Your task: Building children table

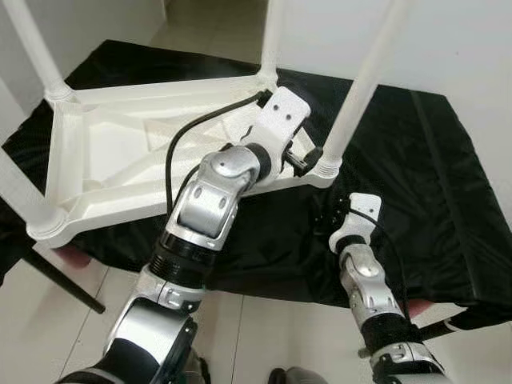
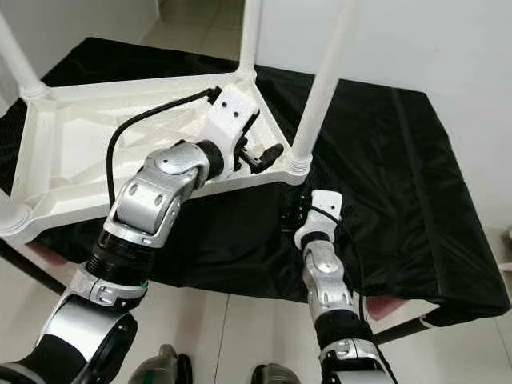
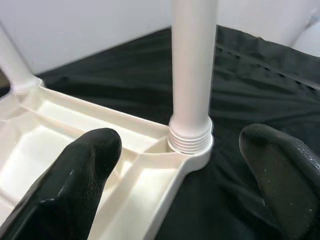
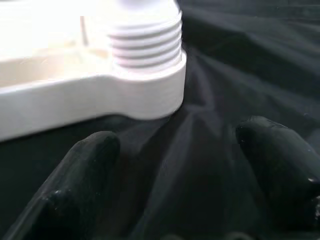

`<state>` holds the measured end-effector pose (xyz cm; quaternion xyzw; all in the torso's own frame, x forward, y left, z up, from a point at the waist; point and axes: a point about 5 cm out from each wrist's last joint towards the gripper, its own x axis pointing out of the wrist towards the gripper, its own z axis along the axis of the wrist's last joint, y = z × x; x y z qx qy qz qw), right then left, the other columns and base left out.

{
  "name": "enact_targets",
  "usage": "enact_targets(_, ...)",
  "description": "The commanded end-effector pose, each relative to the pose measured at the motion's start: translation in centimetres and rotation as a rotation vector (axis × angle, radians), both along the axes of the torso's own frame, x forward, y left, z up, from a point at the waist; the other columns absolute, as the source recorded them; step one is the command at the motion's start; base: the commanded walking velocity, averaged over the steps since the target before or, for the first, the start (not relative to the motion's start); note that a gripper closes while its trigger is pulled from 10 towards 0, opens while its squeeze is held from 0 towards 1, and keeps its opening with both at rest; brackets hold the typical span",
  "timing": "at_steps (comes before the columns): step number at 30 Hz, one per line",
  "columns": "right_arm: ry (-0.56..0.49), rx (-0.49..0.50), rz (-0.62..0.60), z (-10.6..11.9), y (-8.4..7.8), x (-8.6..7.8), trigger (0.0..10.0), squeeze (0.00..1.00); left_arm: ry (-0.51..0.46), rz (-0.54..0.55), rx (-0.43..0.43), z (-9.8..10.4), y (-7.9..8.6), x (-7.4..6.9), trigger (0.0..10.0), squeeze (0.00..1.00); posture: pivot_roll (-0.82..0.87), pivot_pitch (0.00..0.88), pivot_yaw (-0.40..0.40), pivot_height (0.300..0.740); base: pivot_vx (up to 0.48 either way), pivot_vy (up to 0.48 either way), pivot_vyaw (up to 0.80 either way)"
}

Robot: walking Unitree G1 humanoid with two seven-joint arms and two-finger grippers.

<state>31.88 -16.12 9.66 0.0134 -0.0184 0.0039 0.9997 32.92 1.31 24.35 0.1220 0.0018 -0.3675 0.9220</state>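
A white plastic children's table lay upside down on a table draped in black cloth, its ribbed underside up and round smooth legs standing in threaded corner sockets. The left gripper hovered spread wide beside the near right leg, grasping nothing. The right gripper hung released just above the cloth, near that corner.

A black cloth covers the bench. Beyond the cloth's far edge stands a white wall. Below its near edge lies pale tiled floor, crossed by a dark bench leg.
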Motion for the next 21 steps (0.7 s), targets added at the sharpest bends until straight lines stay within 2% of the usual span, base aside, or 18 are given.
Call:
enact_targets(1, 0.031, 0.007, 0.036, -0.5, 0.1, -0.5, 10.0, 0.00, -0.026, 0.084, -0.008, 0.2, -0.1, 0.5, 10.0, 0.00, 0.05, 0.066, -0.024, 0.740, 0.000, 0.000, 0.00)
enact_targets(4, 0.048, 0.024, 0.101, -0.8, 0.0, -1.3, 10.0, 0.00, -0.024, 0.090, -0.002, -0.1, -0.4, 1.1, 10.0, 0.00, 0.05, 0.068, -0.020, 0.740, 0.000, 0.000, 0.00)
enact_targets(6, 0.030, 0.050, 0.160, -0.3, -0.3, -2.1, 10.0, 0.00, -0.012, 0.109, 0.015, -0.8, -0.6, 2.2, 10.0, 0.00, 0.04, 0.075, -0.012, 0.740, 0.000, 0.000, 0.00)
enact_targets(10, 0.020, 0.062, 0.182, 0.0, -0.4, -2.3, 10.0, 0.00, 0.001, 0.117, 0.024, -1.2, -0.6, 2.7, 10.0, 0.00, 0.04, 0.078, -0.009, 0.740, 0.000, 0.000, 0.00)
enact_targets(17, -0.017, 0.094, 0.274, 1.7, -0.7, -3.0, 10.0, 0.00, 0.059, 0.143, 0.137, -3.8, -0.8, 4.3, 10.0, 0.00, 0.01, 0.101, 0.003, 0.740, 0.000, 0.000, 0.00)
enact_targets(21, -0.020, 0.094, 0.285, 1.9, -0.8, -3.1, 10.0, 0.00, 0.066, 0.148, 0.151, -4.2, -0.8, 4.5, 10.0, 0.00, 0.01, 0.101, 0.003, 0.740, 0.000, 0.000, 0.00)
